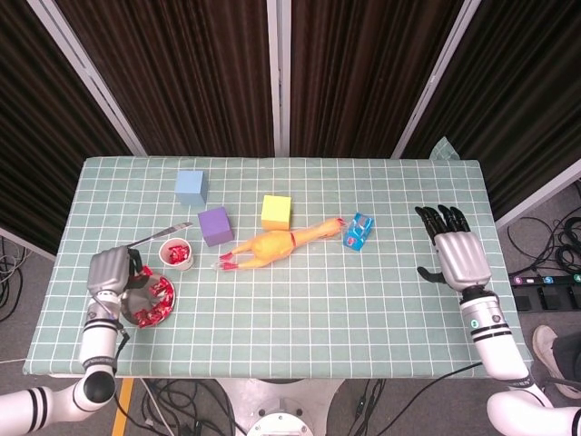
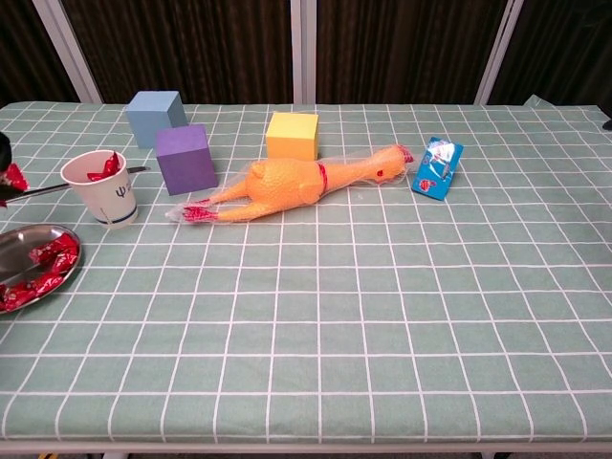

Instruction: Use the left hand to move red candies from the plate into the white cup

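Observation:
A metal plate with several red candies lies near the table's front left corner. The white cup stands just behind it, with red candies inside. My left hand hovers over the plate's left side, lifted off it. At the left edge of the chest view its fingertips pinch one red candy, level with the cup's rim and left of it. My right hand is at the table's right side, fingers spread, holding nothing.
A knife lies behind the cup. A blue cube, purple cube, yellow cube, rubber chicken and blue packet sit across the middle of the table.

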